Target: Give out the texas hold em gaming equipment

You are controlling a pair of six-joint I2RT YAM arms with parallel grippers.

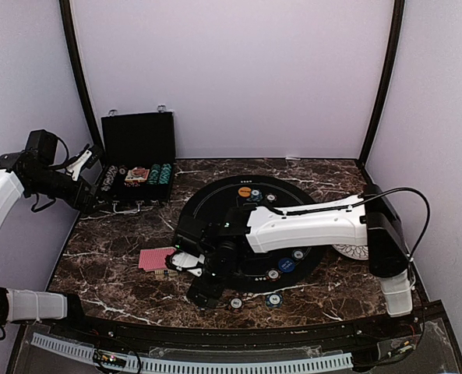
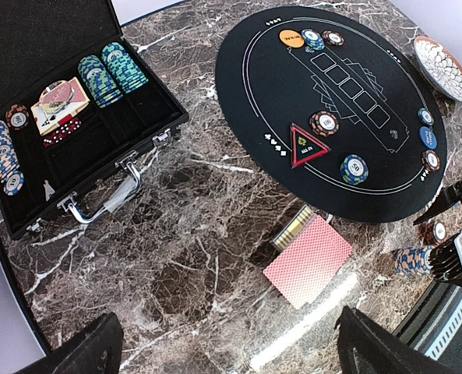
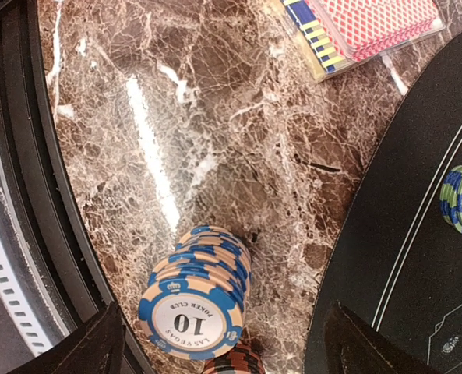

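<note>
- My right gripper [image 3: 224, 344] is spread wide astride the leaning blue-edged chip stack [image 3: 195, 300], which sits on the marble [image 3: 238, 156] beside the black mat [image 3: 417, 234].
- My left gripper [image 2: 231, 349] is wide and empty, near the case [image 2: 36, 47].
- I judge I'm grasping chips; next I need to close my grip.

The open case [image 1: 137, 140] sat at the back left of the table [image 1: 121, 288], with rows of chips [image 2: 110, 74] and a few cards [image 2: 59, 97] in its compartments. Right of it, in the middle, lay the round mat [image 1: 215, 195], carrying small chip stacks [image 2: 354, 168] near its rim. The deck of cards [image 1: 154, 259] lay on the table just off the mat's near left edge. A taller chip stack [image 3: 195, 300] stood nearer the front edge, right of the deck. The plate [image 1: 354, 252] sat just beside the mat's right edge.
</note>
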